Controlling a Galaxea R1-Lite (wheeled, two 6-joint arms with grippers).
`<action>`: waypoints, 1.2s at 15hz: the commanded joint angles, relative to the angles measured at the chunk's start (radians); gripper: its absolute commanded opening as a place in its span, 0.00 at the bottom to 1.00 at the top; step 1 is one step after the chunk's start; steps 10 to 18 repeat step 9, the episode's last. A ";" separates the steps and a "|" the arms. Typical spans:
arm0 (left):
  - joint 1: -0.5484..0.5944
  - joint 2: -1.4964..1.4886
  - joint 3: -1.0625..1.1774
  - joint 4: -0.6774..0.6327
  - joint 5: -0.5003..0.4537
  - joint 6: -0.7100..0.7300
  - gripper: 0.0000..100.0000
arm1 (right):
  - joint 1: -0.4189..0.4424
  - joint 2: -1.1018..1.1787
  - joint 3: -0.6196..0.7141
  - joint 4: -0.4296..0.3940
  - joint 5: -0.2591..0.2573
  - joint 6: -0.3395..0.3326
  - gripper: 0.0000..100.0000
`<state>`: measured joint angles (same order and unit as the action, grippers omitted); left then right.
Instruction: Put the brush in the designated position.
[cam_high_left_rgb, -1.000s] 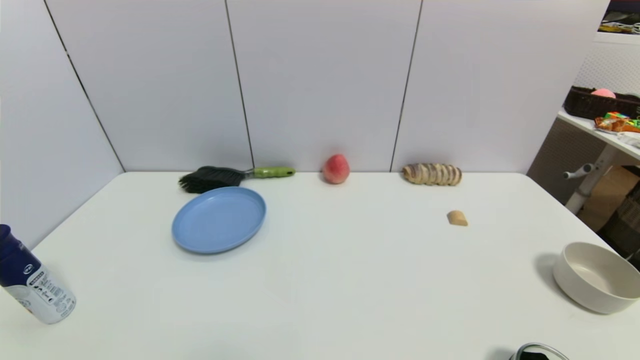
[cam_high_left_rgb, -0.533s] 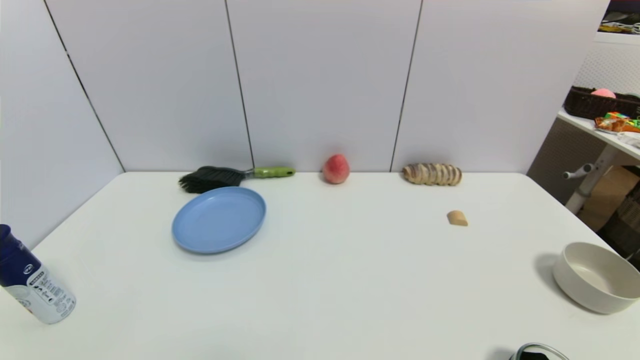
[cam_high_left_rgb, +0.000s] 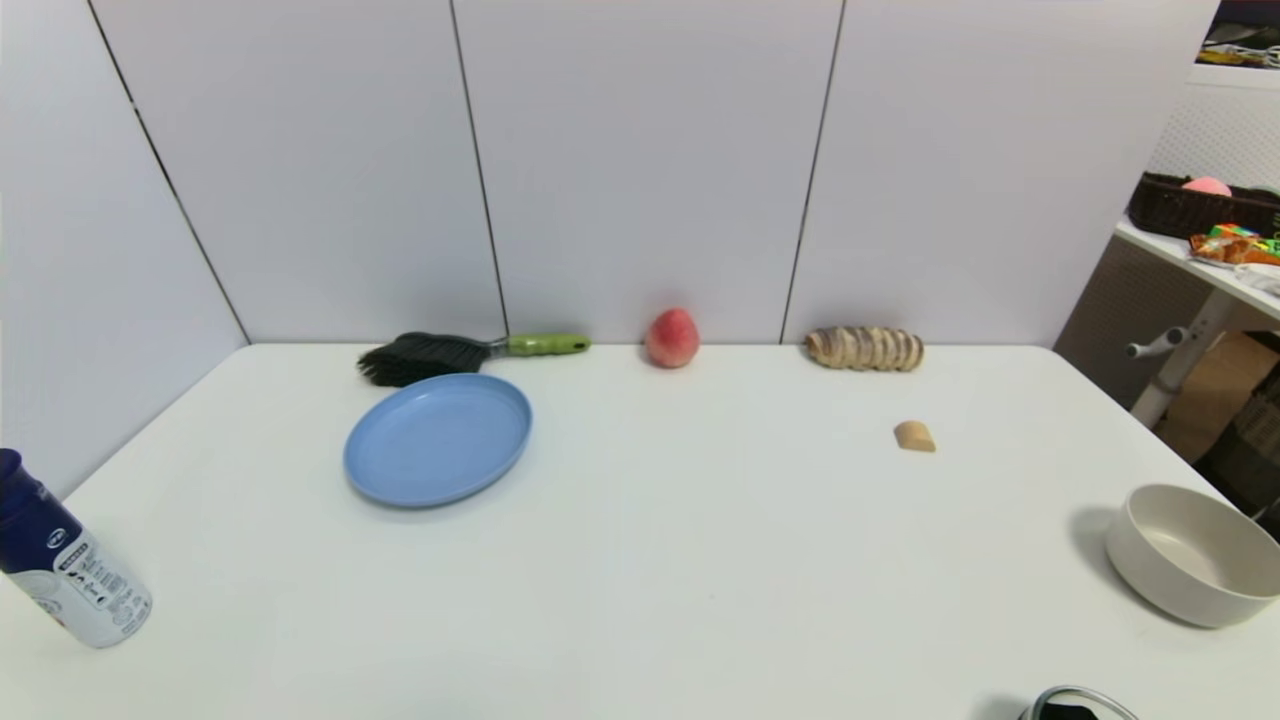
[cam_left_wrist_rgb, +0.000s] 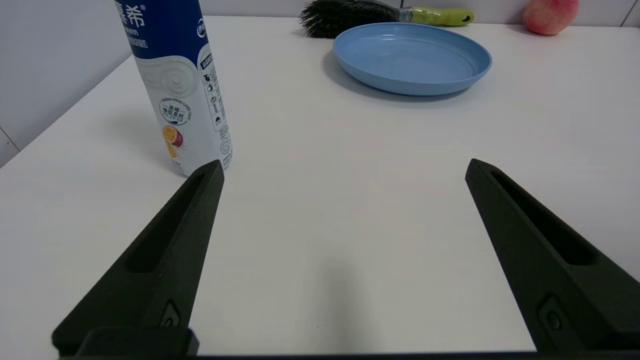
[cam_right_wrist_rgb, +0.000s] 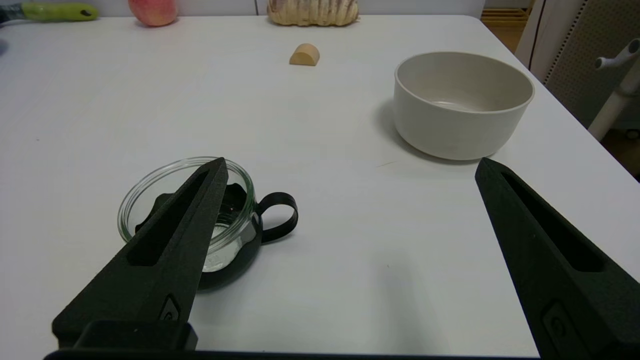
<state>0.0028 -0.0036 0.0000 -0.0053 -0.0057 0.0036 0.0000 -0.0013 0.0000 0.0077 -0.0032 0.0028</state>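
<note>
Your left claw (cam_left_wrist_rgb: 345, 167) hangs wide open and empty at the near tabletop (cam_high_left_rgb: 700, 560) edge beside the blue-and-white can (cam_left_wrist_rgb: 175, 85); your right claw (cam_right_wrist_rgb: 350, 167) gapes by the glass cup (cam_right_wrist_rgb: 200, 215). Farthest off, the brush (cam_high_left_rgb: 470, 353) lies along the wall behind the blue plate (cam_high_left_rgb: 437, 438).

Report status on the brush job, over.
Left tool and right tool open, empty, parked near table edge. Lime-green-handled black-bristle brush untouched at back wall. Round blue plastic plate sits right in front of it.
</note>
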 joint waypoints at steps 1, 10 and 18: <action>0.000 0.002 0.000 -0.001 0.000 -0.001 1.00 | 0.000 0.001 0.002 0.000 0.000 0.000 1.00; 0.000 0.002 0.000 -0.001 0.000 -0.001 1.00 | 0.000 0.001 0.002 0.002 0.002 -0.007 1.00; 0.000 0.002 0.000 -0.001 0.000 -0.001 1.00 | 0.000 0.001 0.002 0.002 0.002 -0.007 1.00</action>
